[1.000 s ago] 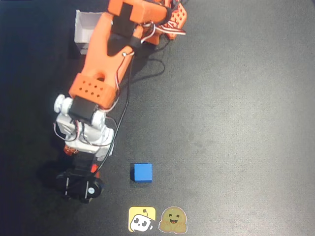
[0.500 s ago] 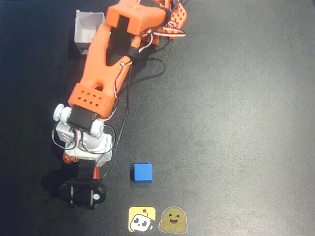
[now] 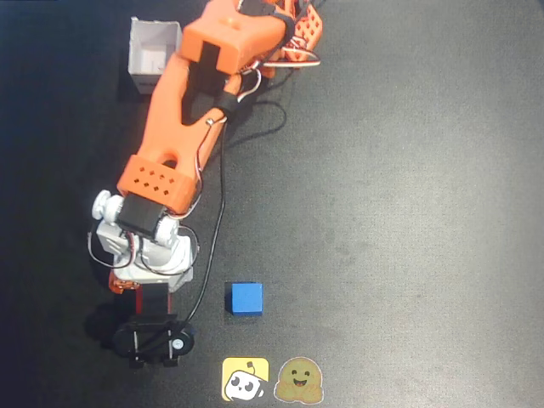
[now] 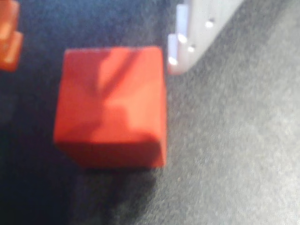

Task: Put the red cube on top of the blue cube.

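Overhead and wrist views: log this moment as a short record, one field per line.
red cube: on the mat, fills the wrist view, between an orange finger at left and a white finger at right; hidden under the arm in the overhead view
blue cube: alone on the mat, right of the gripper in the overhead view
gripper: open, straddling the red cube, no clear contact
white box: top left in the overhead view
stacking: not done

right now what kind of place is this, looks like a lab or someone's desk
Probably a hobbyist's desk set up for robot-learning practice, not a formal lab: a dark mat under a small orange 3D-printed arm, plain training props like the blue cube and red cube, and two cartoon stickers at the edge.
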